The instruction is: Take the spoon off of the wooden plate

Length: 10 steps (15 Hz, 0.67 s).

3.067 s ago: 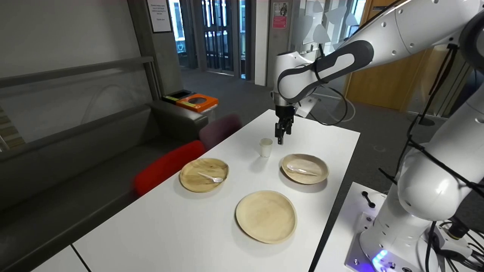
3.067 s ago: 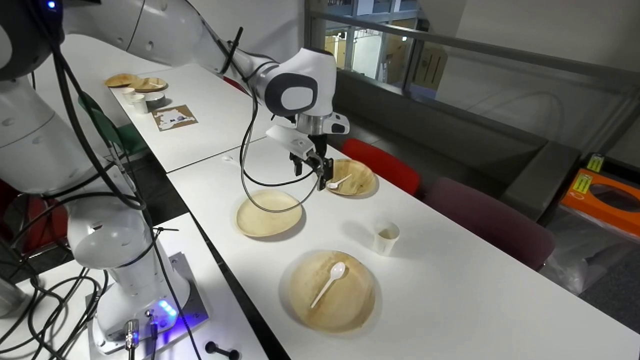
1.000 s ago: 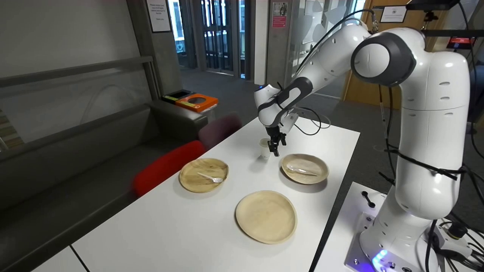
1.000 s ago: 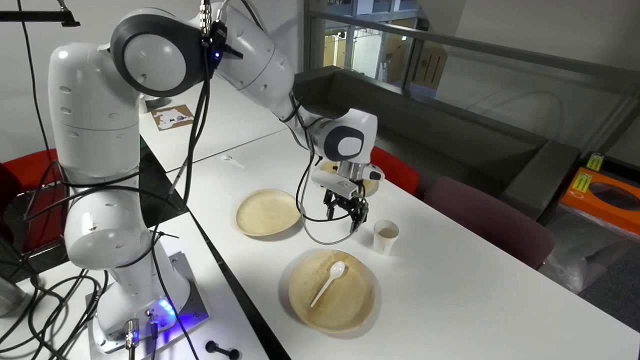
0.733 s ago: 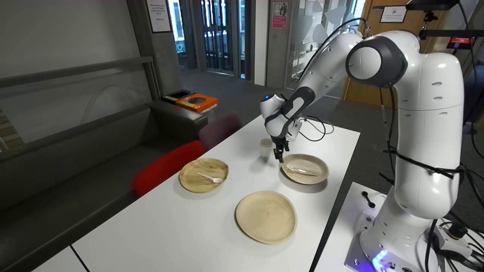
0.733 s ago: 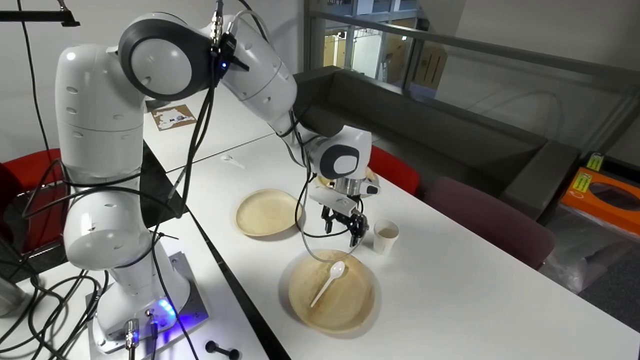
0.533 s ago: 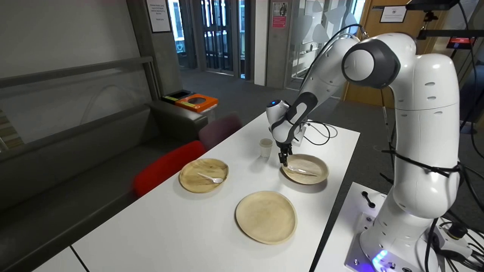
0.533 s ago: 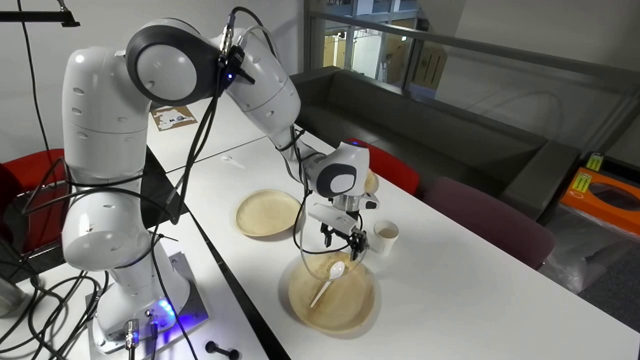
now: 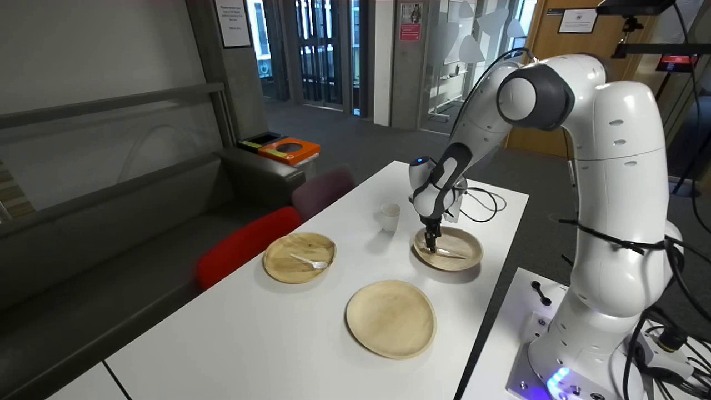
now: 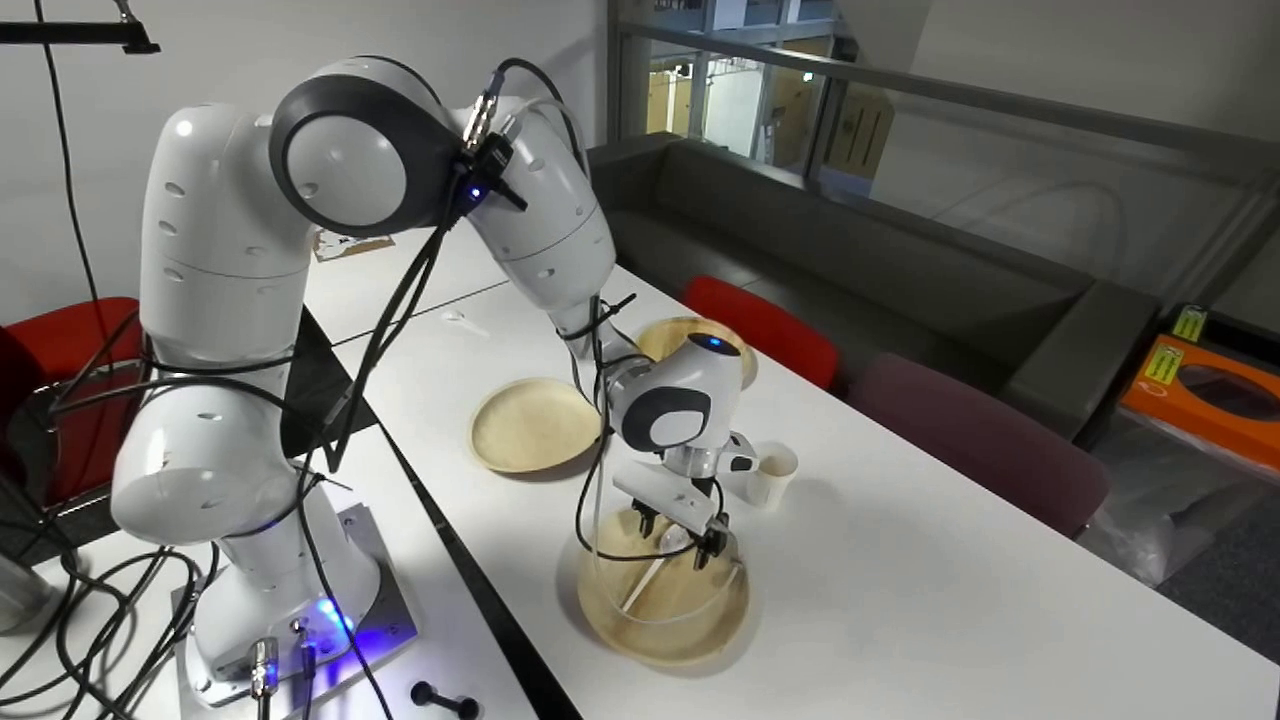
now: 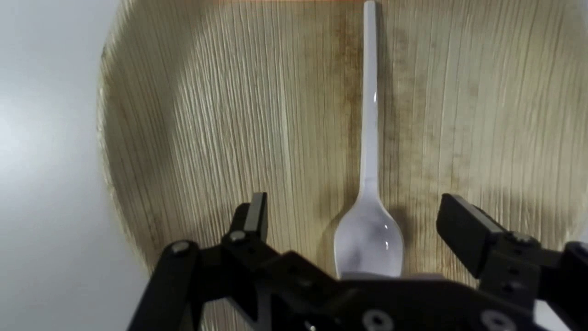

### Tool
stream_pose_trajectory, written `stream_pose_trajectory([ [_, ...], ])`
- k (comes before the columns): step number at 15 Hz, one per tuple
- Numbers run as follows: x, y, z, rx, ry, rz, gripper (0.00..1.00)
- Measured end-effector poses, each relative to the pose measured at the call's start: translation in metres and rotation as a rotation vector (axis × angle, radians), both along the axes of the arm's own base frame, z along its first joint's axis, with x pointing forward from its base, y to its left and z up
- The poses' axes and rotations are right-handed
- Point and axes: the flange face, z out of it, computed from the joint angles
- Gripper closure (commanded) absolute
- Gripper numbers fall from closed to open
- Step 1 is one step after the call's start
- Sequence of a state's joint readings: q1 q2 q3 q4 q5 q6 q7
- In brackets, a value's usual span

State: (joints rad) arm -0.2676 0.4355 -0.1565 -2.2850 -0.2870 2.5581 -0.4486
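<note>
The pale whitish spoon point(image 11: 370, 138) lies in the wooden plate point(image 11: 229, 115), bowl toward my gripper and handle pointing away in the wrist view. My gripper point(image 11: 353, 197) is open, one finger on each side of the spoon's bowl, with gaps on both sides. The bowl's end is hidden behind the gripper body. In both exterior views the gripper point(image 9: 432, 244) point(image 10: 678, 545) is low over the plate point(image 9: 464, 241) point(image 10: 690, 640). The spoon's handle point(image 9: 452, 255) point(image 10: 645, 584) still shows there. Nothing is held.
A white cup point(image 9: 390, 216) stands close beside the plate. A flat pale plate point(image 9: 390, 319) and a yellowish wooden dish point(image 9: 286, 266) with another spoon point(image 9: 314, 263) lie on the same table. Another white spoon point(image 10: 455, 317) lies on the table farther off. Chairs line one side.
My gripper has moved past the cup and come down over the wooden plate, around the spoon's bowl end. It stays open. The spoon and plates have not moved.
</note>
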Motion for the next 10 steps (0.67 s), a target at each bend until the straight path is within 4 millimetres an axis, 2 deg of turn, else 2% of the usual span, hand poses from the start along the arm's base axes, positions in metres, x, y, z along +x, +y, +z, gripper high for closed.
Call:
stream_pose_trajectory([
  [8,-0.01,-0.001,-0.009,0.024,0.022,0.004,0.0],
  [9,-0.011,-0.001,-0.011,0.028,0.026,-0.002,0.17],
  [10,-0.012,-0.001,-0.013,0.032,0.03,-0.009,0.27],
])
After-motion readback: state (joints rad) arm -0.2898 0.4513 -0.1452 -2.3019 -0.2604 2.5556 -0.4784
